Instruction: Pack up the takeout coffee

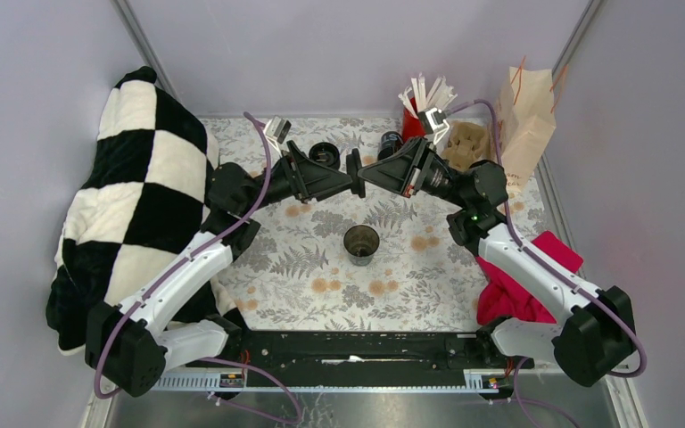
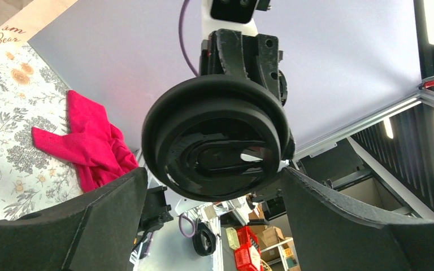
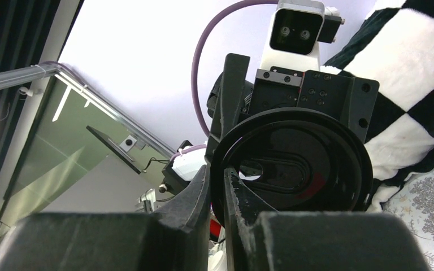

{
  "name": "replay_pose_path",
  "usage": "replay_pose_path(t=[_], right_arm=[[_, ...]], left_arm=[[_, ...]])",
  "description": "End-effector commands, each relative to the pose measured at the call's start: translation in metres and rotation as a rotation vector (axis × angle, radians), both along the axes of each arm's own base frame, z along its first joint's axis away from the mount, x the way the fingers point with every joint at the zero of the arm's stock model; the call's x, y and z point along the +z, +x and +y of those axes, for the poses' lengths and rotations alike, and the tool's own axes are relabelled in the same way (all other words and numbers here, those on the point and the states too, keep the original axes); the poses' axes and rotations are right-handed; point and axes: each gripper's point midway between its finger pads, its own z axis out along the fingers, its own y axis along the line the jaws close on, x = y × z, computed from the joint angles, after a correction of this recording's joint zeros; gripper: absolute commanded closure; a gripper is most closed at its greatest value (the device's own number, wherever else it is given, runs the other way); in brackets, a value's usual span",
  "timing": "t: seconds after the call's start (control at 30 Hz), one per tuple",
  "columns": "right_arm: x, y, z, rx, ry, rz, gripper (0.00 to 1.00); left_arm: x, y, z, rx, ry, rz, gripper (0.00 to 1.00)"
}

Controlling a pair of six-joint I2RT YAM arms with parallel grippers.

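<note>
The black coffee cup [image 1: 361,243] stands open, without its lid, on the floral tablecloth [image 1: 428,285] at mid-table. Its round black lid [image 1: 354,166] is held in the air above and behind it, where both grippers meet. My right gripper [image 1: 359,172] is shut on the lid's rim; in the right wrist view its fingers [image 3: 203,197] pinch the edge of the lid [image 3: 299,164]. My left gripper [image 1: 350,181] is open. In the left wrist view its fingers [image 2: 79,226] stand wide on either side of the lid [image 2: 220,135], and I cannot tell if they touch it.
A red cup of white sticks [image 1: 416,111], a brown pulp carrier [image 1: 466,143] and a tall paper bag [image 1: 526,116] stand at the back right. Two small black items [image 1: 324,153] lie at the back. A red cloth [image 1: 522,290] lies right, a checkered blanket [image 1: 134,205] left.
</note>
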Motion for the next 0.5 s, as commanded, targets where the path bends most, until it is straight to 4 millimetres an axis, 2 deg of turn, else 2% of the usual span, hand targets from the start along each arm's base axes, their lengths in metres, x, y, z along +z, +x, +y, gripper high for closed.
replay_pose_path(t=[0.0,0.17,0.3,0.47], right_arm=[[0.013,-0.010,-0.006,-0.019,0.009,-0.084,0.90],[0.010,-0.010,-0.003,0.001,-0.005,-0.089,0.90],[0.003,-0.007,0.000,0.005,-0.020,-0.080,0.90],[-0.004,-0.003,0.003,0.012,-0.029,-0.070,0.90]], left_arm=[[0.020,-0.009,0.003,-0.007,-0.024,-0.079,0.11],[0.022,-0.007,0.001,-0.005,-0.027,-0.071,0.15],[0.026,-0.008,-0.002,-0.020,-0.030,-0.076,0.13],[0.022,-0.008,-0.005,-0.028,-0.026,-0.068,0.10]])
